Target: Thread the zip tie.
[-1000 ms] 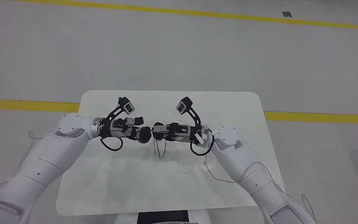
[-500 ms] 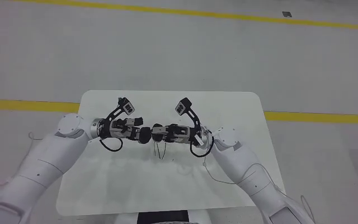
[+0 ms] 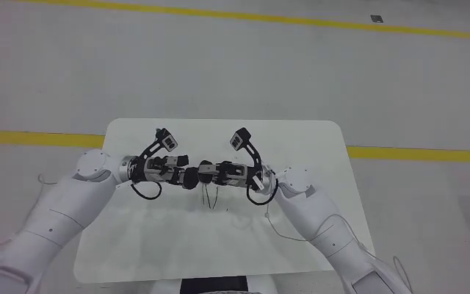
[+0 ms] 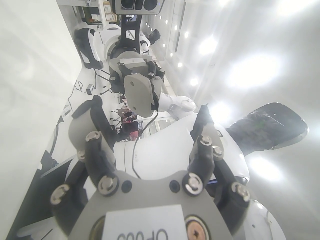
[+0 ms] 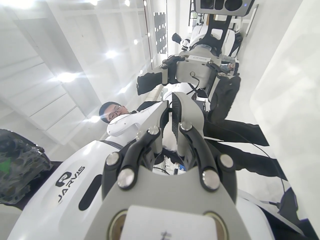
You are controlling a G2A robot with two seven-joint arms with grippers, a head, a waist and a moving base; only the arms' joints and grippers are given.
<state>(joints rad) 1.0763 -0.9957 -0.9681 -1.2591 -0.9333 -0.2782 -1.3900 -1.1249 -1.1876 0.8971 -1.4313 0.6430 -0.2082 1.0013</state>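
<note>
The zip tie (image 3: 210,194) is a pair of thin black strands hanging over the white table (image 3: 308,140), just below where the two grippers meet. My right gripper (image 3: 205,170) (image 5: 170,106) faces the left one with its fingers (image 5: 183,111) pressed almost together; the strands seem to hang from it, though the grip itself is hidden. My left gripper (image 3: 189,176) (image 4: 150,104) is open, its dark fingers (image 4: 93,116) spread wide on either side of the right gripper's tips.
The white table has bare surface all around the two arms, and grey floor with yellow lines lies beyond its edges. A person sits behind the robot in the right wrist view, touching nothing.
The right gripper has edged slightly toward the left gripper. The left arm and the hanging strands look unchanged.
</note>
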